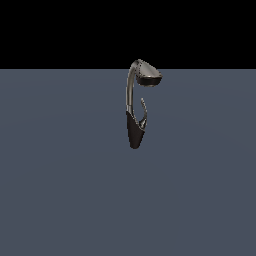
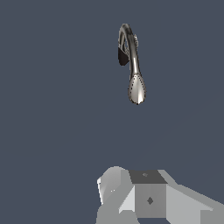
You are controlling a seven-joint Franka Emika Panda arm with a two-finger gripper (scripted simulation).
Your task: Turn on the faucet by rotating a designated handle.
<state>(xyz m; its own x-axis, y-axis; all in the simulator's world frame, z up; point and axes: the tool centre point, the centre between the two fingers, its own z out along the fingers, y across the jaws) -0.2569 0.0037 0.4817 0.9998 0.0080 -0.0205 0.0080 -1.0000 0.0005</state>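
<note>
Faucet point(image 1: 135, 107): dark brown-black tapered base, slim arched silver-grey neck, wide flattened glossy metallic head; stands alone on the slate-grey table point(image 1: 60, 190). Thin curved silver-grey handle point(image 1: 144, 111) rises beside the neck. Gripper body point(image 2: 148, 197) well apart; fingers' state cannot be told.

faucet point(image 1: 134, 102): dark brown-black base, silver-grey neck and head; handle point(image 1: 144, 111) silver-grey; floor point(image 1: 60, 175) plain slate blue; gripper point(image 2: 148, 197) white-grey.
</note>
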